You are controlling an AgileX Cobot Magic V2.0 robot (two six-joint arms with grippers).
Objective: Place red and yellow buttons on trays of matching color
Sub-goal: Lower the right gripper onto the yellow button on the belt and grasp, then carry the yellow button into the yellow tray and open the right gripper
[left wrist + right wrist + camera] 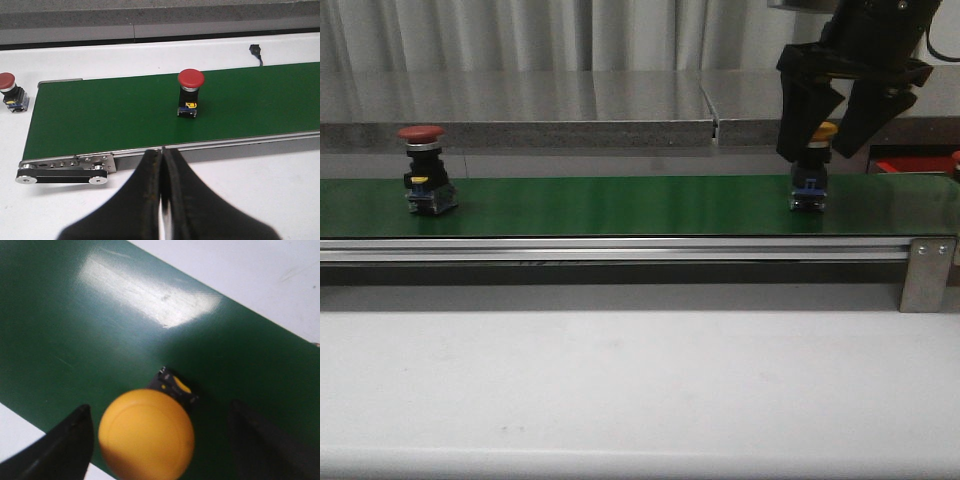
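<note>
We see our left pincer (161, 200) closed before the green belt (110, 115); one red button (190, 92) stands upright on it, another red button (11, 92) on the white counter (280, 195).

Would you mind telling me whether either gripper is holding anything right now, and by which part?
Nothing is held. The right gripper has its jaws open on either side of the yellow button, with gaps showing. The left gripper is shut on nothing.

Front cam sits low, level w/ green belt (620, 205); left wrist cam looks down from further off; right wrist cam v. close above; all share belt.
</note>
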